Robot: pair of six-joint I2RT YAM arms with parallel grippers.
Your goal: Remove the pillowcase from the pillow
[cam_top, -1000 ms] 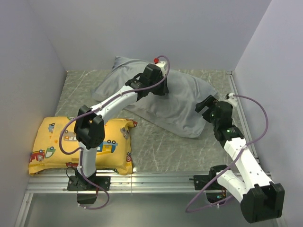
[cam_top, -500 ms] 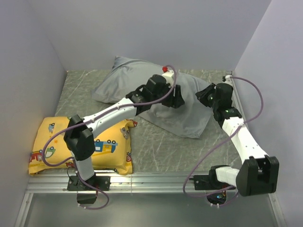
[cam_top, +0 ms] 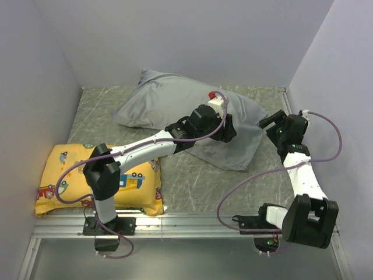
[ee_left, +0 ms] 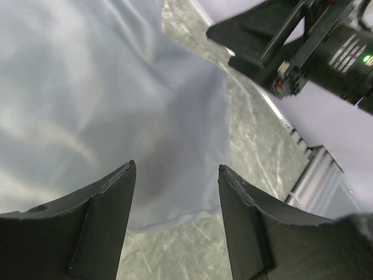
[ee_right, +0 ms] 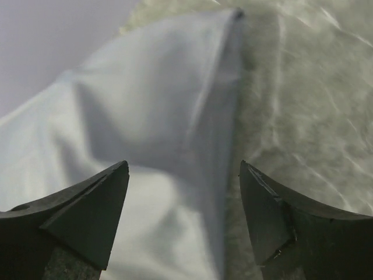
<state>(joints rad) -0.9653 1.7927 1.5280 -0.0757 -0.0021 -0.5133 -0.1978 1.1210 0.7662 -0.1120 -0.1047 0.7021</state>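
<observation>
Has carried the left gripper farther right across the pillowcase over the last second, and shifted the right gripper slightly rightward by the cover's right-hand corner.

From above: lies plump and grey at the back of the table, well apart from the yellow cushion. Shows no white of the pillow anywhere, so judged fully sheathed, with nothing yet pulled off.

Left wrist: hovers with jaws parted over the cloth near its lower edge, gripping nothing.

Right wrist: hangs likewise, spread wide above a pointed corner of the cover, bare table beside it, nothing pinched.

Leaves everything to do: seizing the cloth, holding the pillow back, drawing the cover away.
</observation>
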